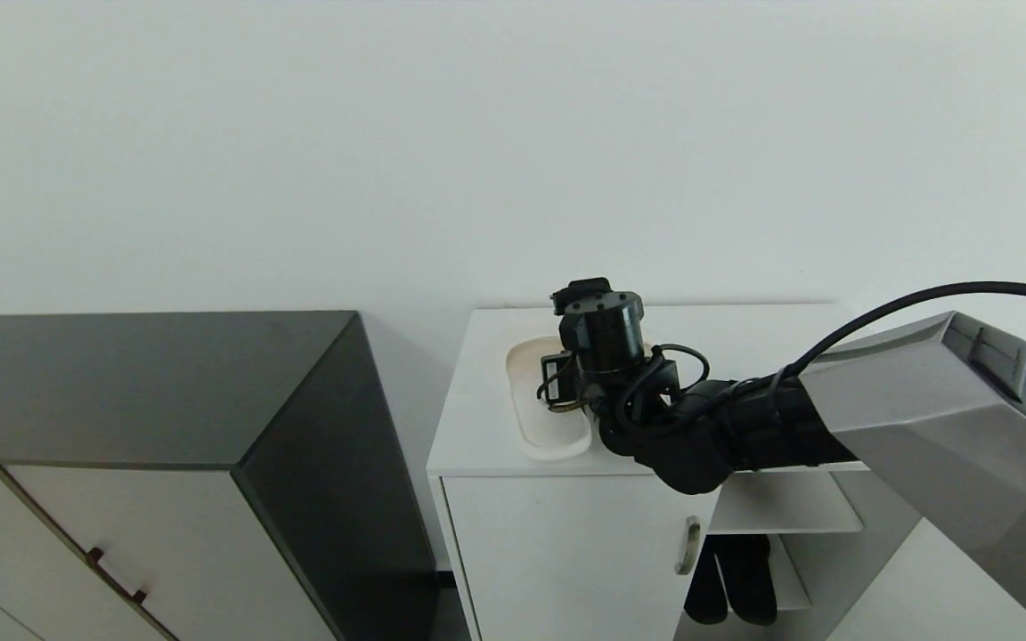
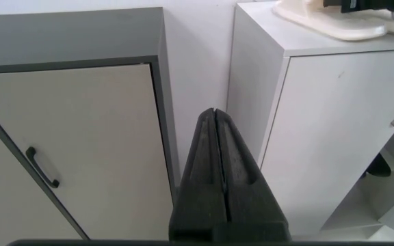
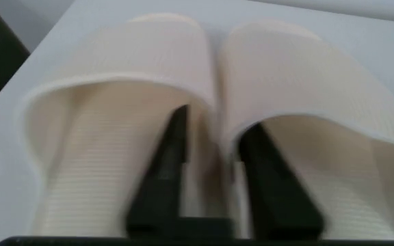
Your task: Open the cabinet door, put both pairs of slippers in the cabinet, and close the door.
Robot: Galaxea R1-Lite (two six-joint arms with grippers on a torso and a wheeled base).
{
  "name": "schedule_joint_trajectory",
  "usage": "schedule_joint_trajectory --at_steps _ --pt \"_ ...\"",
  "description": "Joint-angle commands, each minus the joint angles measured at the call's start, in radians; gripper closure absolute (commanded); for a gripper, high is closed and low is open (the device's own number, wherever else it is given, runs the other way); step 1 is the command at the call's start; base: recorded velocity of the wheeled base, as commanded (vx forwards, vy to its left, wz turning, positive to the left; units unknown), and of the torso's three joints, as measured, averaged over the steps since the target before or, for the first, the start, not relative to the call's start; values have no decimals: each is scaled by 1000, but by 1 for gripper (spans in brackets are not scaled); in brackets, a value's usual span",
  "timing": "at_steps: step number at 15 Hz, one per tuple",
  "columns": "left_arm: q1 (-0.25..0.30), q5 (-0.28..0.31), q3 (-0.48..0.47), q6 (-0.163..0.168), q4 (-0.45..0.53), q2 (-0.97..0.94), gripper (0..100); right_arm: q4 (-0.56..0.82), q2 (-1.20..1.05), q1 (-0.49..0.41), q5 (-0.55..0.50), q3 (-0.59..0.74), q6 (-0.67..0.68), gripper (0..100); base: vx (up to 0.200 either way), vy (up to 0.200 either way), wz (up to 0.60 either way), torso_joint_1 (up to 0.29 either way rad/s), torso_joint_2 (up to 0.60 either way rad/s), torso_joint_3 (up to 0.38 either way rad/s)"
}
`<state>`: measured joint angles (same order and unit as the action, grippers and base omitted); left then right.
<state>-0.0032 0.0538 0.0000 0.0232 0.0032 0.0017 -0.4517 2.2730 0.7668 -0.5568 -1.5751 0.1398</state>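
The cream slippers lie side by side on the top surface of the white cabinet, near its front edge. The right gripper is down on them. In the right wrist view its jaws stand open, one finger inside each slipper, with the two adjoining inner sides between them. The straps look undistorted, so I judge that no squeeze has come on yet.

The black slippers sit on a lower shelf inside the cabinet, whose right half stands open. The left gripper hangs low in front of the cabinet, jaws closed on nothing.

The cream pair looks like soft ribbed foam: light, springy and a little grippy rather than slick. Pinching both inner walls together is a sensible hold, since one grasp carries the pair. The foam will give under pressure, so the jaws should close firmly and sit well under the straps, not out at the thin edge. Each slipper would be held by one side only and may droop or twist outward once lifted. A level, unhurried carry down to the open shelf would suit them. Nothing here is fragile.
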Motion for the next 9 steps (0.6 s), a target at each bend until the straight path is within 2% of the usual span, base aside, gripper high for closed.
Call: schedule_joint_trajectory --at_steps 1,4,6,9 --pt "0 0 0 0 0 0 100 -2 -7 0 0 -3 1 100 0 0 0 0 0 0" --pt "0 0 0 0 0 0 100 -2 -69 16 0 26 1 100 0 0 0 0 0 0" --pt "0 0 0 0 0 0 100 -7 -170 45 2 139 4 100 0 0 0 0 0 0" --pt "0 0 0 -2 0 0 100 -42 -441 100 95 468 7 100 0 0 0 0 0 0"
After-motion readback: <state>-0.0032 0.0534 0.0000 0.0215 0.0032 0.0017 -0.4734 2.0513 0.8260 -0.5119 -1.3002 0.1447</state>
